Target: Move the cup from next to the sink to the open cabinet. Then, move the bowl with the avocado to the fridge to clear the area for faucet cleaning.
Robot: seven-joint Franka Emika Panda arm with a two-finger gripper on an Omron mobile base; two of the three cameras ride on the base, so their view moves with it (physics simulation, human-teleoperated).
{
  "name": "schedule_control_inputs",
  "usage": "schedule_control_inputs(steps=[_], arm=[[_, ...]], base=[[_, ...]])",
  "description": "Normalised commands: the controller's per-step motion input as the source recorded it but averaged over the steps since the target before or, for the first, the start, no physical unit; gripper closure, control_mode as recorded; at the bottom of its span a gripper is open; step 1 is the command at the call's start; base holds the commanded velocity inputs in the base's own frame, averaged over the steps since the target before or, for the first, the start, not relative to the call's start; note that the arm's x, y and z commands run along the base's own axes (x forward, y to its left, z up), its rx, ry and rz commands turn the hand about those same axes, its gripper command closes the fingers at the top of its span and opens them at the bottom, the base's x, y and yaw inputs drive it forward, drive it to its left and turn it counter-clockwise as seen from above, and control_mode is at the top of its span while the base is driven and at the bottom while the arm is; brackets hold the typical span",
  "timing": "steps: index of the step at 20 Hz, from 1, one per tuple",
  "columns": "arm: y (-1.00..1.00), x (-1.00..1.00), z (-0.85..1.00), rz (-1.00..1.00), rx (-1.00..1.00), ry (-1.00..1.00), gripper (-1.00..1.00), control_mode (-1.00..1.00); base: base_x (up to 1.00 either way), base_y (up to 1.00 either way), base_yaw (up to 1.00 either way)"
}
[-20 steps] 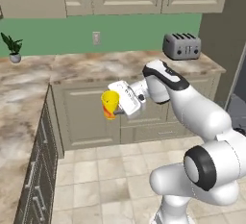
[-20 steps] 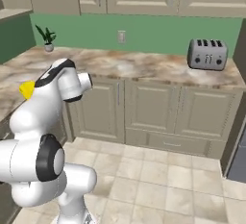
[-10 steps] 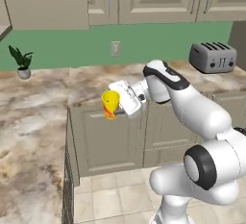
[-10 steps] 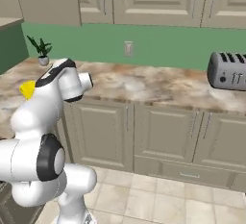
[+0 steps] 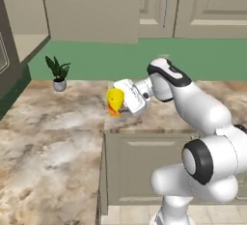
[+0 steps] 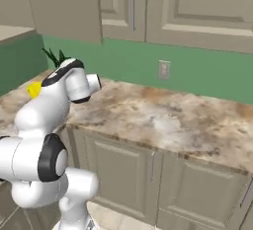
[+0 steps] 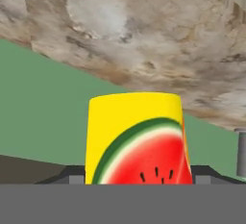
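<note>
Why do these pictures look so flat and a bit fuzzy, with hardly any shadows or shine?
Left base view: even light, soft edges, and the cup at the gripper casts no clear shadow on the counter. Right base view: the marble is smeared and there is no glare. Hand view: the watermelon print is sharp, the counter behind it blurry.

A kitchen corner with a green wall behind a mottled brown-and-cream marble countertop that wraps in an L shape. Beige panelled wall cabinets hang above, and beige base cabinets with slim handles stand below on a pale tiled floor. A small potted plant sits on the counter by the wall, and a white wall outlet is set into the green backsplash.
</note>
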Motion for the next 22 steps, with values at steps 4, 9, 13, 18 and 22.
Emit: schedule_control_inputs(steps=[4, 9, 13, 18, 22], arm=[[0.00, 0.00, 0.00, 0.00, 0.00, 0.00, 1.00, 1.00], [0.00, 0.00, 0.00, 0.00, 0.00, 0.00, 1.00, 1.00], [0.00, 0.00, 0.00, 0.00, 0.00, 0.00, 1.00, 1.00], [0.00, 0.00, 0.00, 0.00, 0.00, 0.00, 1.00, 1.00], [0.00, 0.00, 0.00, 0.00, 0.00, 0.00, 1.00, 1.00]], base=[[0.65, -0.48, 0.50], [0.07, -0.30, 0.61], [-0.06, -0.07, 0.58], [0.13, -0.25, 0.44], [0.37, -0.65, 0.22]])
